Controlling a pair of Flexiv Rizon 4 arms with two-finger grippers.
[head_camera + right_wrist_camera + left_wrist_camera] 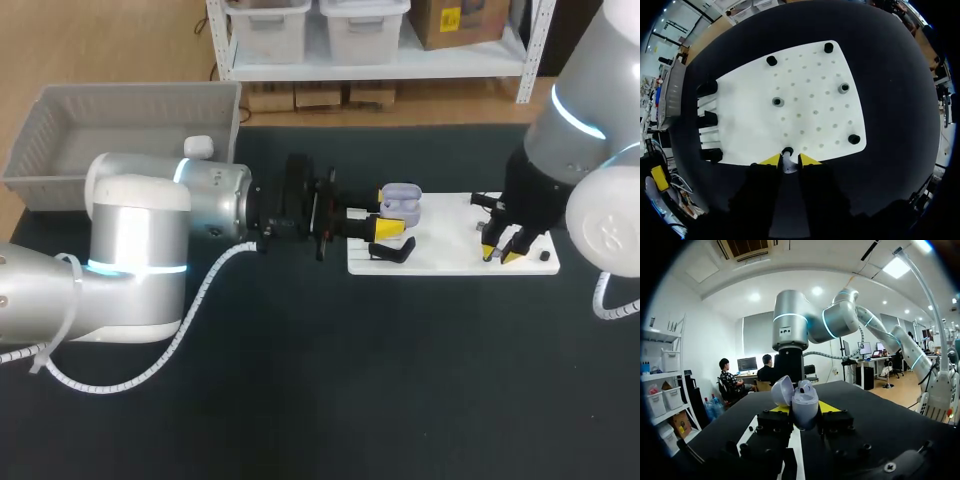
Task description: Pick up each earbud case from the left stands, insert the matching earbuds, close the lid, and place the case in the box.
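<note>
Farthest left: a grey basket (130, 95) sits at the rear corner of the dark bench (330, 400).
Left arm: the left arm (140, 230) comes in from the left and lies level across the bench toward the middle.
Left end effector: the left end effector (386, 221) (804, 412) is clenched on a lavender earbud case (402, 199) (805, 402), one yellow tip on each side.
Case: it is held at the left end of the white board (450, 258) (750, 125), lid swung open.
Stand: a black stand (392, 254) sits on the board's left edge, just beside the held case.
Board: it is dotted with holes and carries black pegs (771, 60) and grey sockets (777, 101), well apart from one another.
Right end effector: the right end effector (503, 254) (789, 161) points down at the board's right part; its yellow tips are nearly together, closing on a small lavender earbud (787, 151) from both sides at the board's near edge.
</note>
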